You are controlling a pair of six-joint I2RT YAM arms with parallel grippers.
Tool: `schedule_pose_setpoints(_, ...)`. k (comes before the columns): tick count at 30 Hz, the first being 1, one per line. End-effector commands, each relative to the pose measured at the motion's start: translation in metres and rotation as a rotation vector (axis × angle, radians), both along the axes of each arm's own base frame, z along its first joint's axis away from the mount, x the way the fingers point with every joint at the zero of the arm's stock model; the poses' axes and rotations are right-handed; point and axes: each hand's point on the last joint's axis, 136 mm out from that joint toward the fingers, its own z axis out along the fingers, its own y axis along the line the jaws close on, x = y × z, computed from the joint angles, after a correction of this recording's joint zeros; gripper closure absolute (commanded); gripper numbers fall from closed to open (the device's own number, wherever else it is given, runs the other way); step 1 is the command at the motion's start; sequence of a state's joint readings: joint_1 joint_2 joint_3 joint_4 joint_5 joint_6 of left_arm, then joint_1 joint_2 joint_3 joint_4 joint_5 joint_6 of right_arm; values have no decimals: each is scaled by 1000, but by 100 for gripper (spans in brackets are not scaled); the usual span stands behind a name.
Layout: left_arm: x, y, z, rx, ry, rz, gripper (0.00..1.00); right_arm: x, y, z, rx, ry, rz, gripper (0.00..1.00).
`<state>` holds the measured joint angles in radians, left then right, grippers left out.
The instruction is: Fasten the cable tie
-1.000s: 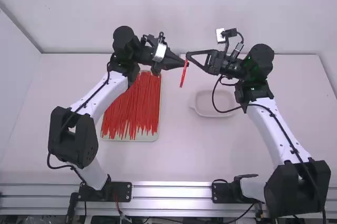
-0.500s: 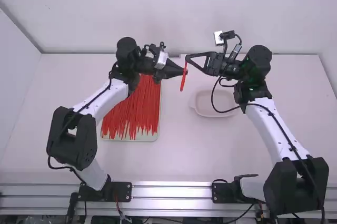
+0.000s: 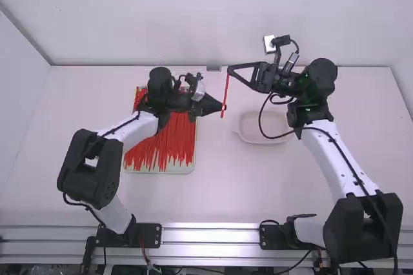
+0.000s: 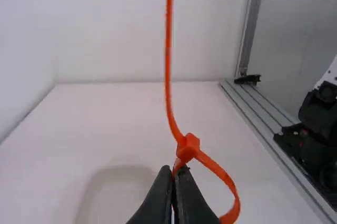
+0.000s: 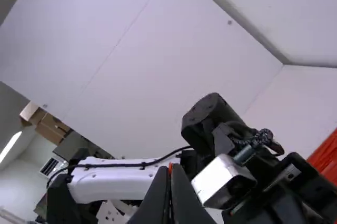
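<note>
Over the white table (image 3: 71, 101), between a flat tray of loose red ties (image 3: 164, 142) and a shallow white dish (image 3: 261, 128), the left gripper (image 3: 218, 108) and right gripper (image 3: 230, 70) each pinch one thin red plastic cable tie (image 3: 225, 93), which stands upright between them.

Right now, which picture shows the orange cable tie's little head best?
The left wrist view: the cable tie's head is close up, strap looped through it. In the high view the cable tie is a thin red strip. The right wrist view gives barely an orange sliver.
</note>
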<state>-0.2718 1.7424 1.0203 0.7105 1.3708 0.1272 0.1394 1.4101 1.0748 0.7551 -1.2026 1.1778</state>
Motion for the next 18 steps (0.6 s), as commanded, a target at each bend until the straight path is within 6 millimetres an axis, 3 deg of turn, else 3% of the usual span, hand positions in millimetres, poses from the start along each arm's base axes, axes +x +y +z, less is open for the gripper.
schedule_pose_setpoints(1, 0, 1, -25, 26, 89, 18, 98, -5, -8, 30, 29, -60, -33, 100)
schedule_pose_setpoints(11, -5, -1, -20, 15, 72, -13, 98, -4, -11, 32, 29, -86, -39, 100)
schedule_pose_setpoints(16, -3, -1, 2, -23, 91, -11, 98, -5, -13, 31, 18, -100, -32, 100)
schedule_pose_setpoints(17, -4, -1, 12, -43, 63, -13, 98, -7, -12, 30, 13, -110, -26, 98)
schedule_pose_setpoints(18, -4, 0, 18, -56, 47, -12, 98, -7, -13, 30, 10, -118, -25, 88)
